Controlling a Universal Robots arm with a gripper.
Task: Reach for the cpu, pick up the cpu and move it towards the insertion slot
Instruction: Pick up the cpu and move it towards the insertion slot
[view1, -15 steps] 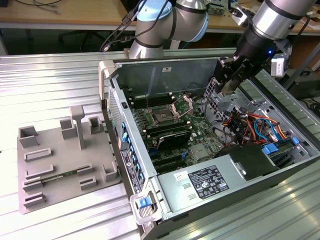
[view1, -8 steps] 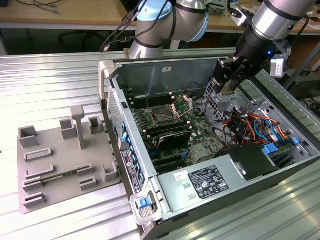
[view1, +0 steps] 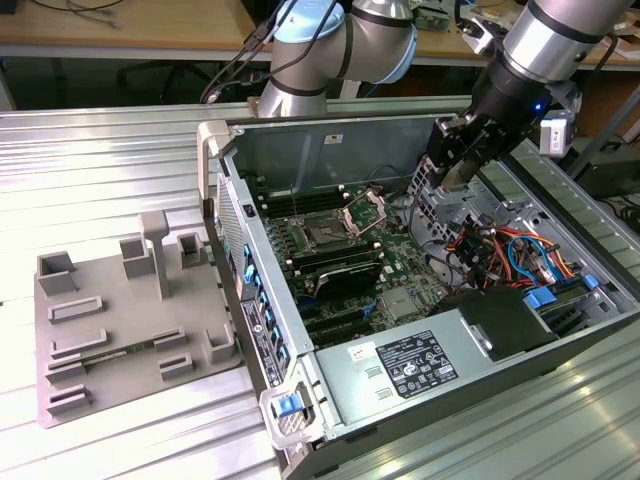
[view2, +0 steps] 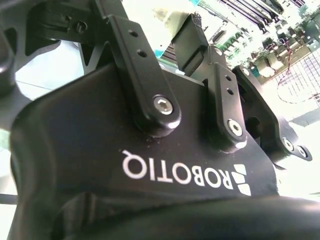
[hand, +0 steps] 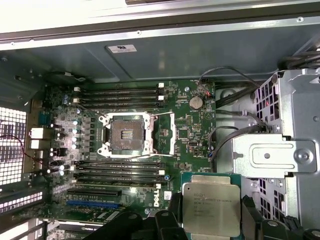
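Tool (view1: 462, 160) at upper right of the exterior view, above the open computer case (view1: 330, 135), clenched on the cpu (hand: 210, 208), which sits low centre-right in the first wrist view. Carry step is in hand, chip lifted clear. The insertion slot (hand: 124, 135) lies open mid-left on the motherboard (hand: 190, 125); alignment over it remains. Ribbed metal desk (view1: 100, 160); grey fixture tray (view1: 120, 320) at left.

In the first wrist view the cpu (hand: 210, 208) has its lower edge cut off by the picture's border, and the gripper (hand: 209, 220) fingers flanking it are likewise truncated. In the exterior view the cpu is too small to discern at the gripper (view1: 452, 160) (the arm's upper links leave the picture).
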